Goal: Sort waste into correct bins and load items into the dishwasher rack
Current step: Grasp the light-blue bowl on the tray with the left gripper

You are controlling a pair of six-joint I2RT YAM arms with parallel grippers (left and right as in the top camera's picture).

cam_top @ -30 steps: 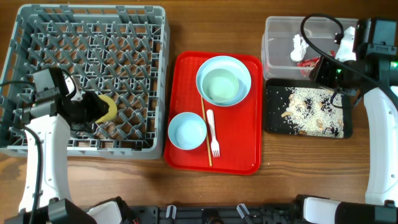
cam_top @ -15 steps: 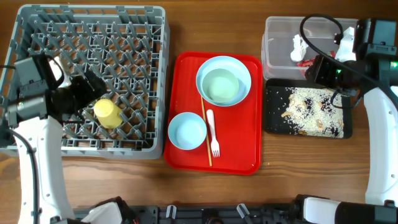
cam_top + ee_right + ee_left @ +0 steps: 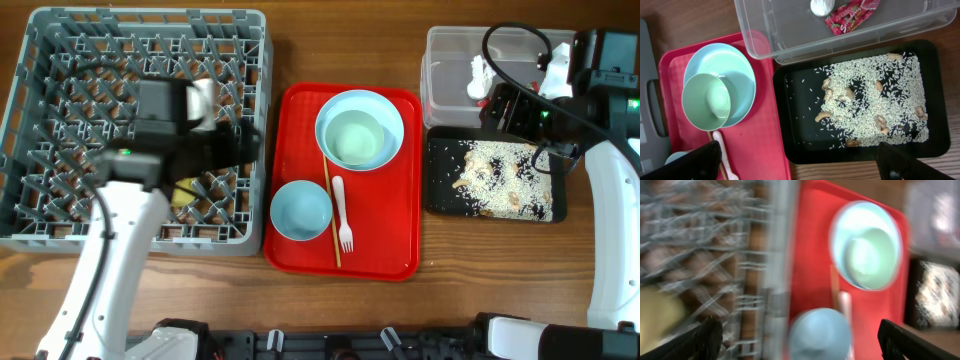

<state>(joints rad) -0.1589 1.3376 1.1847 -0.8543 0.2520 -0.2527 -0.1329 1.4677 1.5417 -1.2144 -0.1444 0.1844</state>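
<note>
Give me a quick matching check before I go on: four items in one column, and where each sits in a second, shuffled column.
Things:
1. red sachet wrapper
2. rice scraps
3. yellow cup
4. white fork

Places:
A. red serving tray
B. grey rack
C. clear tub
D. black tray

Pairs: 1-C, 2-D, 3-B, 4-A.
</note>
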